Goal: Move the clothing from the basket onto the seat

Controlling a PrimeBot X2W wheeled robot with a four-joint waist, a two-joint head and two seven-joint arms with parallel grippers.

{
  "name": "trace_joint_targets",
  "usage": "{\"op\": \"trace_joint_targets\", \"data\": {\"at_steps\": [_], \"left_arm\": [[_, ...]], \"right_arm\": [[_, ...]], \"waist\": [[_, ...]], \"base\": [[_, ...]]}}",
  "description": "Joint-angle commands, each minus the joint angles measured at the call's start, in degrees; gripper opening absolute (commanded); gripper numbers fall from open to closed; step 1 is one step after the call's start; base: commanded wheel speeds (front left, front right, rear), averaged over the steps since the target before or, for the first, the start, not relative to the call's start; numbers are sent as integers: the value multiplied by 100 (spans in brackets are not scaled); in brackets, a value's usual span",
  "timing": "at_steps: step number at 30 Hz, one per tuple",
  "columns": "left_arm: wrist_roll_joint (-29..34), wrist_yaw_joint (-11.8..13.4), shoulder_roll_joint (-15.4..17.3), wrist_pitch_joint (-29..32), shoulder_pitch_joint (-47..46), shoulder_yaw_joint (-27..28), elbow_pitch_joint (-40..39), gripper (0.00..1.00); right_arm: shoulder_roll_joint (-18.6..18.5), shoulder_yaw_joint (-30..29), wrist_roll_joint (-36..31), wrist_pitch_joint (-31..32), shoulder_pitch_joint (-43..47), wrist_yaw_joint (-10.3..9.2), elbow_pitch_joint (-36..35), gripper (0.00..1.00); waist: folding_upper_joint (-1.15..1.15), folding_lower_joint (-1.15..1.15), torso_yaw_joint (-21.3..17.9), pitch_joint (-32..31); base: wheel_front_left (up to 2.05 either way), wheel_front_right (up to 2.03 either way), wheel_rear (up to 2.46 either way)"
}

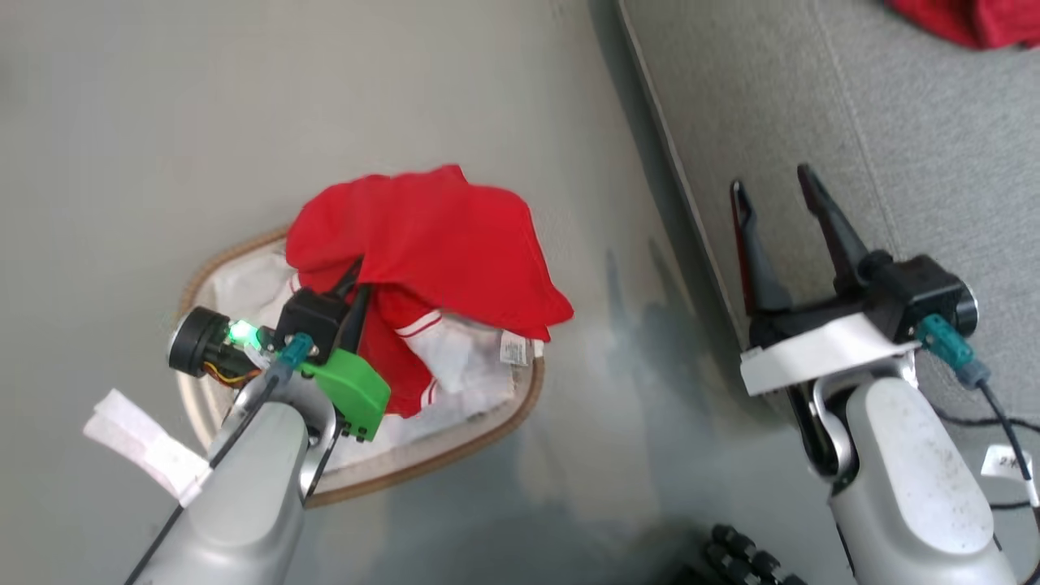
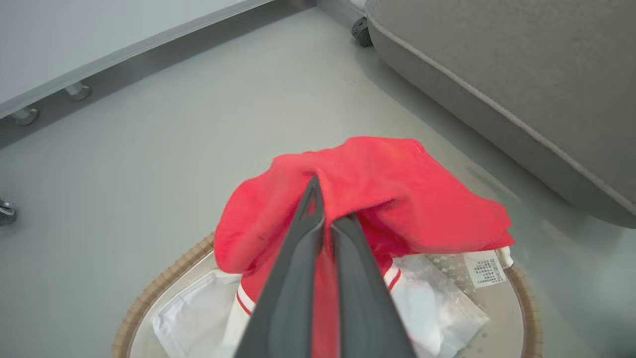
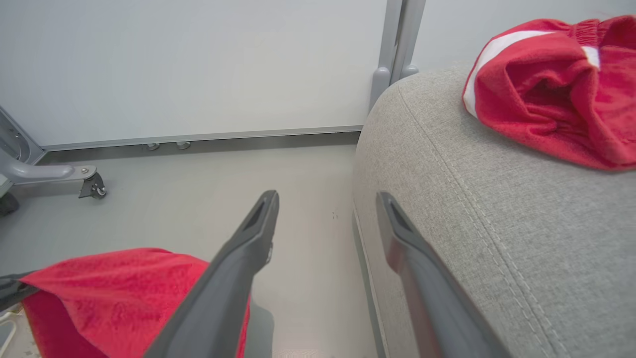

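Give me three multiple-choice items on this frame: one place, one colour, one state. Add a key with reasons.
1. Where is the bunched red garment with the white stripe?
A) on the seat
B) on a shelf
C) inside a drawer

2. What colour is the rim of the basket?
A) blue
B) brown
C) black

3. What state is the left claw in?
A) open, holding nothing
B) open around the basket rim
C) shut on the red top over the basket

Key:
1 A: the right wrist view shows it resting on the grey upholstery.
2 B: a woven brown band runs round the basket's edge.
3 C: the fingers are pressed together, with red cloth pinched between them and draped over them.
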Motion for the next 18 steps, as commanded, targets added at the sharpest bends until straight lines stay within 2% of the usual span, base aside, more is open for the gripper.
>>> {"op": "trace_joint_targets", "data": {"at_steps": [1,7,18], "left_arm": [[-78,-42,77,-20,164,-49,-207,0],[-60,-106,346,22,213,-303,-857,0],[-202,-140,709,666,-545,-946,-1755,0]], "right_arm": [[-27,-56,-78,-14,203,-7,84,100],[-26,-144,-230,-14,645,-6,311,100],[-25,-53,-390,-13,1079,-7,483,100]], "waist": [[0,0,475,-1015],[0,0,588,-1826],[0,0,729,-2816]], "base": [[0,0,0],[0,0,0],[0,0,0]]}}
